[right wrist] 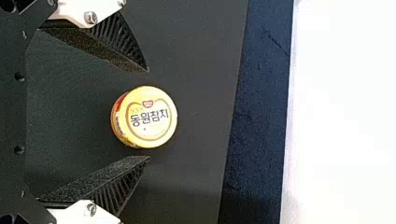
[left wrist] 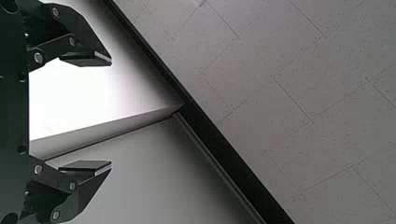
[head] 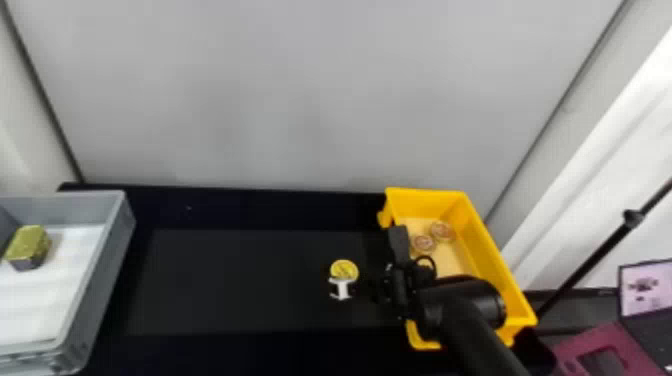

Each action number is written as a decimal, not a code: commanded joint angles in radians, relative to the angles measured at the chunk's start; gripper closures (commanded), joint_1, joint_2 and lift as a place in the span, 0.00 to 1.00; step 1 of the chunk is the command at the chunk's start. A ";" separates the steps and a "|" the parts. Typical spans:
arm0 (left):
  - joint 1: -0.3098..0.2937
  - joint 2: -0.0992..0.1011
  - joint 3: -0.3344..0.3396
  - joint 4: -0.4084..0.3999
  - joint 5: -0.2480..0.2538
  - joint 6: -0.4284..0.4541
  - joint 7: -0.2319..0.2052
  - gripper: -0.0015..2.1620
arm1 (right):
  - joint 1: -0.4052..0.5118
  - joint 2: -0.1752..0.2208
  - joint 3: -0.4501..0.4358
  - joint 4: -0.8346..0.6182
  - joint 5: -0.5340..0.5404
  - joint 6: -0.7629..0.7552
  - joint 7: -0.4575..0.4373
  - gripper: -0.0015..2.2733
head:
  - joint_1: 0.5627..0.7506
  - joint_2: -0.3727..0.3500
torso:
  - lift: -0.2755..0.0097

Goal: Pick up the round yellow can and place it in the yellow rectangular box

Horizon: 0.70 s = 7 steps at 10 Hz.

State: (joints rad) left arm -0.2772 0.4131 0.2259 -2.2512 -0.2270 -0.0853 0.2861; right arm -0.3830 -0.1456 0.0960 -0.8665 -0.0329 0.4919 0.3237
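Your right pincer (head: 349,285) is spread; the round yellow can (right wrist: 145,117) sits across its gap, perhaps slightly below.

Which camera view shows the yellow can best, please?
The right wrist view, with the yellow can large and its whole top facing the camera. The head view shows it smaller; the left wrist view faces the ceiling.

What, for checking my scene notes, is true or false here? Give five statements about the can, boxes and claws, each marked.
The yellow can is in the yellow box. False: it sits on the black table.
Two round items lie in the yellow box. True.
The right claw grips the can. False: its fingers stand apart, clear of it.
The left claw is open. True.
The gray box is left of the can. True.
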 commanded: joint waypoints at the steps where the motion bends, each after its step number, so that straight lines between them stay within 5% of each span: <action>1: 0.001 -0.002 0.001 0.001 0.000 -0.008 -0.002 0.21 | 0.012 0.000 0.002 0.006 -0.045 -0.030 -0.024 0.06 | 0.98 0.22 | 0.97; 7: 0.004 -0.005 0.003 -0.001 0.000 -0.024 -0.010 0.21 | 0.021 -0.005 0.007 0.038 -0.142 -0.074 -0.060 0.07 | 0.98 0.22 | 0.97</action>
State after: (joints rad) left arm -0.2741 0.4092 0.2287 -2.2515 -0.2270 -0.1044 0.2790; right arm -0.3627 -0.1488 0.1022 -0.8370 -0.1572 0.4270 0.2631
